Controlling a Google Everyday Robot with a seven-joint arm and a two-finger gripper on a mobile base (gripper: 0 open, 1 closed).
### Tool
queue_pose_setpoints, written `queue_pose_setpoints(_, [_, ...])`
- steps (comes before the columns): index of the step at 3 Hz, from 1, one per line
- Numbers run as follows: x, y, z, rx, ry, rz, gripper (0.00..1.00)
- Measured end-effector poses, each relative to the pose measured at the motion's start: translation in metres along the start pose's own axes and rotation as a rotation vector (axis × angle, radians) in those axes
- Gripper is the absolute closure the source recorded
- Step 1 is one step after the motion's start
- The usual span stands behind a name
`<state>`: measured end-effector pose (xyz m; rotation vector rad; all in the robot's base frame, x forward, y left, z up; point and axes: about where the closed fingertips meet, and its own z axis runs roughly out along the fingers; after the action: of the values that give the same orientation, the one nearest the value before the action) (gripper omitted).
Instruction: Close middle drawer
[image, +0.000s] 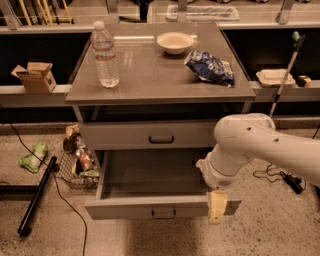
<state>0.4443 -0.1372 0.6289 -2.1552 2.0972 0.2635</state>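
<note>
Middle drawer (150, 180): stands far out of the cabinet under the desk (165, 80), below the shut top drawer (150, 135). A small dark pull sits at the centre of its low front.
Hidden: the drawer's right rear corner and a strip near the right end of its front lie behind the white arm (250, 145) and the gripper (216, 206). Whatever sits beneath the drawer is covered by it.
Drawer inside: plain grey floor wherever it shows.
Gripper: pale tan, hanging down near the right end of the front panel. Whether it touches the panel cannot be made out, but it is spread.
Wire basket (75, 170): on the floor left of the cabinet, holding packets too jumbled to name.
Desk top: water bottle (105, 55), pale bowl (175, 42) and blue bag (210, 67).
</note>
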Motion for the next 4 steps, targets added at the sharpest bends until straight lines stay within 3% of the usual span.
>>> queue_pose_setpoints(2, [0.024,0.016,0.091,-0.036,-0.005,-0.04,0.0])
queue_pose_setpoints(4, [0.043,0.022,0.148,-0.028,-0.006,-0.012,0.41])
